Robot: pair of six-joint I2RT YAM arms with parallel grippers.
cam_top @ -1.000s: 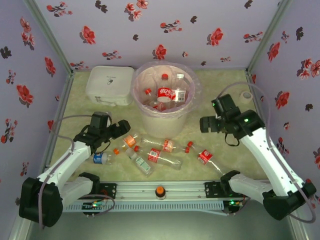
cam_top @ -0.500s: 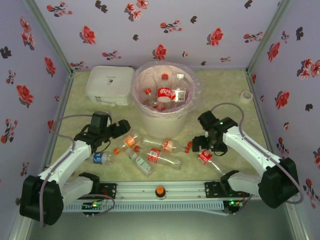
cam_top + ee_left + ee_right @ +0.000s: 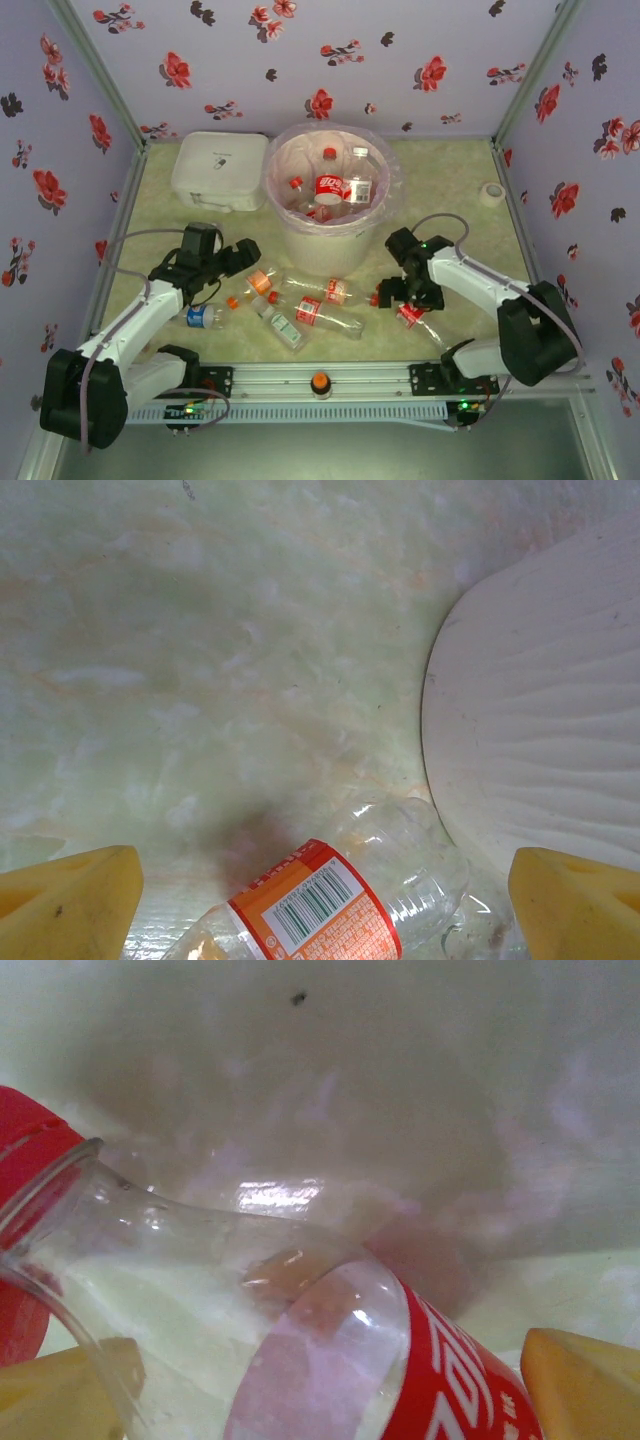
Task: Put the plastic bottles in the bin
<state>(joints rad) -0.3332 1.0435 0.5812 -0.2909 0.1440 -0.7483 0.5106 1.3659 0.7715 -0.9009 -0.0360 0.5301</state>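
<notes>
Right hand (image 3: 330, 1390): jaws apart, straddling red-labelled bottle (image 3: 450, 1380) lying on the surface (image 3: 450, 190), right of centre overhead, seemingly placed to clamp. Left hand (image 3: 320, 905) apart over orange-labelled bottle (image 3: 310, 915). Bin (image 3: 330, 250) upper centre, part-filled.

The overhead camera takes in the whole table (image 3: 455, 190); both wrist cameras look closely at its bottles (image 3: 330, 905).

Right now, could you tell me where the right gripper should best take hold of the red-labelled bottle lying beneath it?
Probably the bottle at its labelled midsection, from above, the right gripper open across its width: it lies flat on its side, and its neck tapers.
</notes>
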